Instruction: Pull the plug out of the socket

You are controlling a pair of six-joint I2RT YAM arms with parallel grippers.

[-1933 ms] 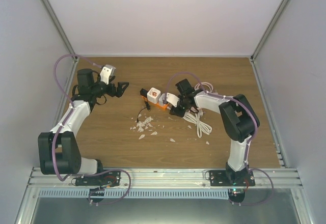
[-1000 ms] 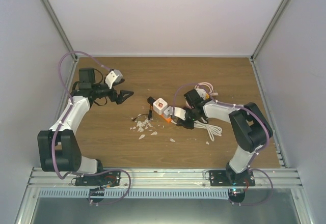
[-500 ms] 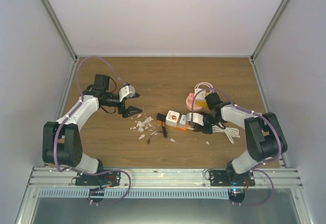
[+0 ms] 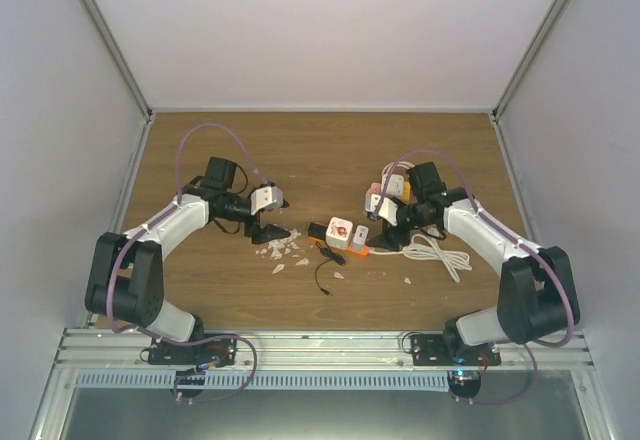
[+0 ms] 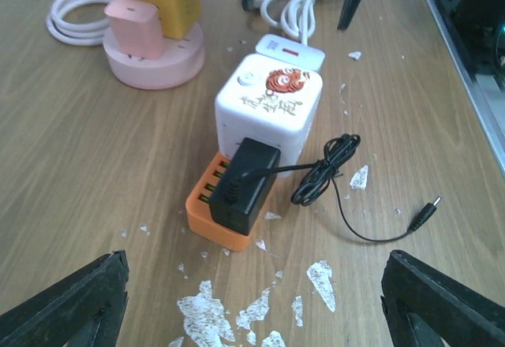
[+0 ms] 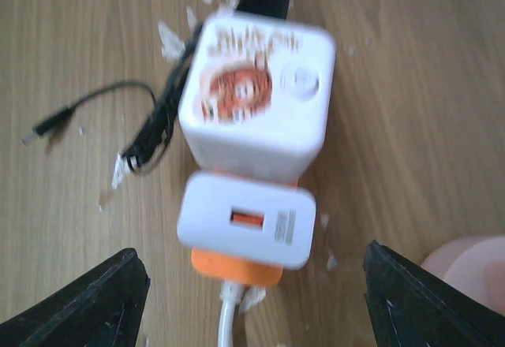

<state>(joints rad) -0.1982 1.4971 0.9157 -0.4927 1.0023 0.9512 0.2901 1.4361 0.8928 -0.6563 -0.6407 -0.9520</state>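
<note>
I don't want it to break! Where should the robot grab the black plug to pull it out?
Grab the black plug by its two flat side faces, coming straight at its end from where the left jaws hang open. It sticks out of the orange socket that way, and its cord leaves from the top, so the sides look free.

White scraps [image 5: 207, 314], pink round base [image 5: 186, 57]
</note>
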